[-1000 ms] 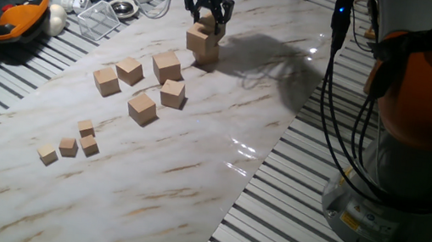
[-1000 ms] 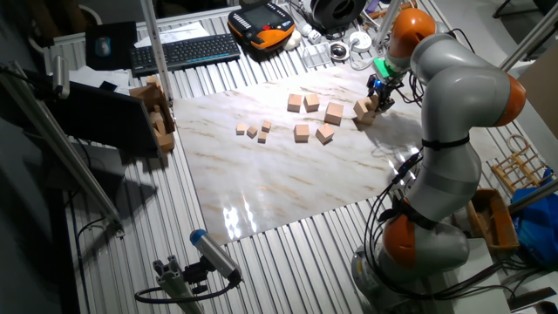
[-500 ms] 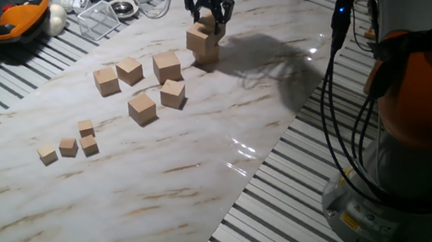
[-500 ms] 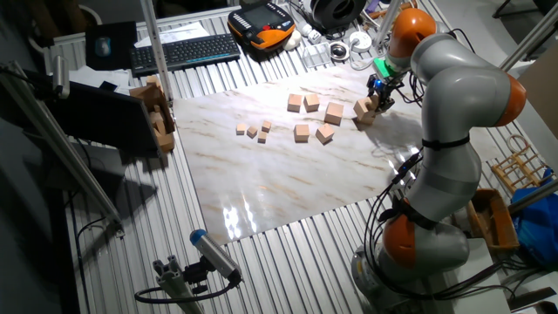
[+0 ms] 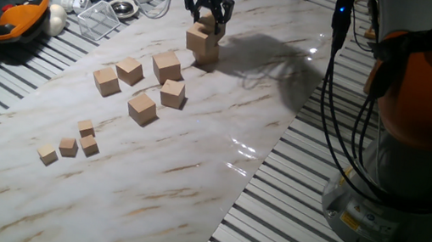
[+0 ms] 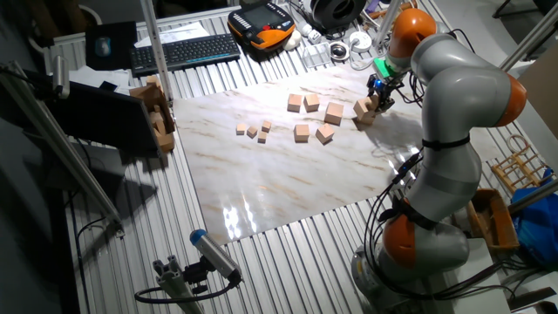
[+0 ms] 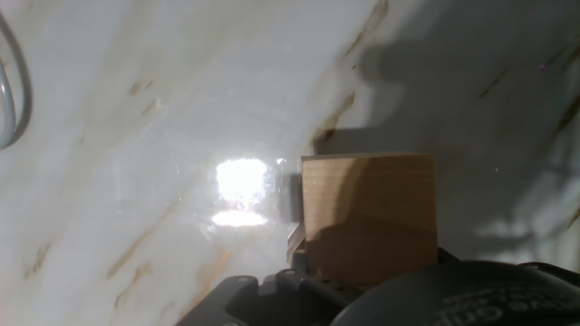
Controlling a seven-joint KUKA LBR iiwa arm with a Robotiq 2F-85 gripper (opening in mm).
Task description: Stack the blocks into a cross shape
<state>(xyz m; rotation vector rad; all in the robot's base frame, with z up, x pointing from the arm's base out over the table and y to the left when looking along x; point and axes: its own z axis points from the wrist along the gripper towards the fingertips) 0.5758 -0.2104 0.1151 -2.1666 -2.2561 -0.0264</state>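
The tool point(image 5: 206, 18) is seen at the far end of the desk point(image 5: 228, 97), its two fingers set either side of a top block point(image 5: 207, 23), which sits on a lower block point(image 5: 203, 43). Whether the top block is gripped or just bracketed cannot be told. In the hand view a block point(image 7: 367, 217) is shown square-on, faces level. Nine loose blocks point(image 5: 145, 85) lie well apart from the tool, each turned differently; being cubes, no long axis is shown.
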